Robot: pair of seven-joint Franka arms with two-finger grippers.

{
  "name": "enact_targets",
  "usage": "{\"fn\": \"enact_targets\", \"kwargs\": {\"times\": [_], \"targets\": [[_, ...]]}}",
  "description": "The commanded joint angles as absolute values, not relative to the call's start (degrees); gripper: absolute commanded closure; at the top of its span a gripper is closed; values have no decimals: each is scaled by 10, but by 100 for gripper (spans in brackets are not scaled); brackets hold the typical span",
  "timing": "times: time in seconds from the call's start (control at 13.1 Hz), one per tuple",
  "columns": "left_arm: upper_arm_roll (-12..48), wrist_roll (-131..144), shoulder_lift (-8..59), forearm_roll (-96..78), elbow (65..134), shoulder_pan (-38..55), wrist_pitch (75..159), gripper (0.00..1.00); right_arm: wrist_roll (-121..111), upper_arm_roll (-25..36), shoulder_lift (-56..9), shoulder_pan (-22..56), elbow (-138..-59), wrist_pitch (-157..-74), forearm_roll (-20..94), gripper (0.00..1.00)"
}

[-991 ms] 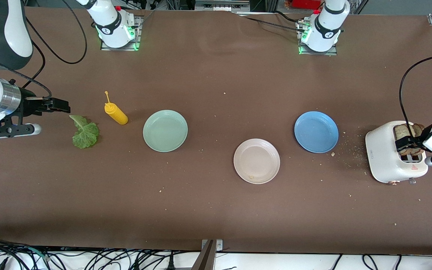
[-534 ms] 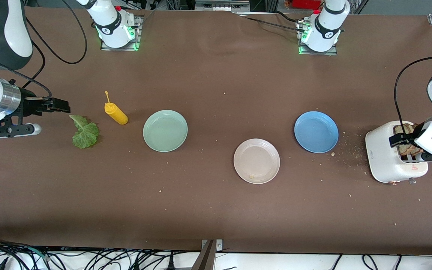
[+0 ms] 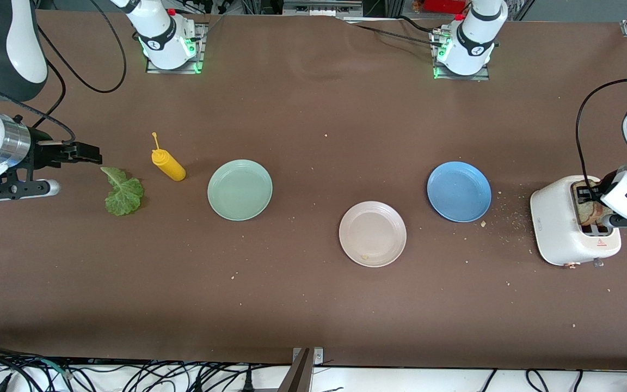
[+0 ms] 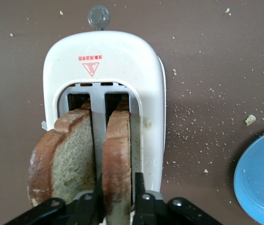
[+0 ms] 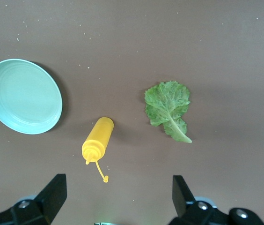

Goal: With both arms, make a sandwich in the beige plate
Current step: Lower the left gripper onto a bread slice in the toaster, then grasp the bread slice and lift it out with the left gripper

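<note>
Two brown bread slices stand in the slots of a white toaster (image 3: 558, 228) at the left arm's end of the table. My left gripper (image 3: 591, 198) is down over the toaster, closing on the bread slice (image 4: 118, 150) in the slot toward the blue plate, one finger on each side. The second slice (image 4: 64, 159) stands free beside it. The beige plate (image 3: 372, 234) lies bare near the table's middle. A green lettuce leaf (image 3: 123, 193) lies flat at the right arm's end. My right gripper (image 3: 93, 155) hangs open beside the leaf, holding nothing (image 5: 120, 197).
A yellow squeeze bottle (image 3: 169, 166) stands upright between the lettuce and a mint-green plate (image 3: 240, 189). A blue plate (image 3: 459, 191) sits between the beige plate and the toaster. Crumbs are scattered round the toaster.
My left gripper has sunk lower over the toaster and is closing its fingers on one bread slice. The right arm has not moved.
</note>
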State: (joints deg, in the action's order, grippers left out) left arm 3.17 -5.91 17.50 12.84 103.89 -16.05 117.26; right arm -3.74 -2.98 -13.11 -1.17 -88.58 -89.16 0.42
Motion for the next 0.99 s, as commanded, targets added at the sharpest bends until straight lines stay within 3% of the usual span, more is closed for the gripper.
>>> {"fn": "enact_targets", "kwargs": {"times": [0.0, 0.23, 0.53, 0.91], "targets": [[40, -64, 156, 146, 1038, -166, 1159, 100, -31, -32, -129, -12, -886, -886, 7, 0], [42, -66, 144, 149, 1012, -165, 1122, 100, -31, -32, -129, -12, -886, -886, 7, 0], [63, -73, 144, 158, 910, -154, 1000, 100, -36, -32, -130, -12, -886, -886, 8, 0], [133, -95, 145, 148, 868, -145, 983, 100, -38, -32, -129, -13, -886, -886, 8, 0]]}}
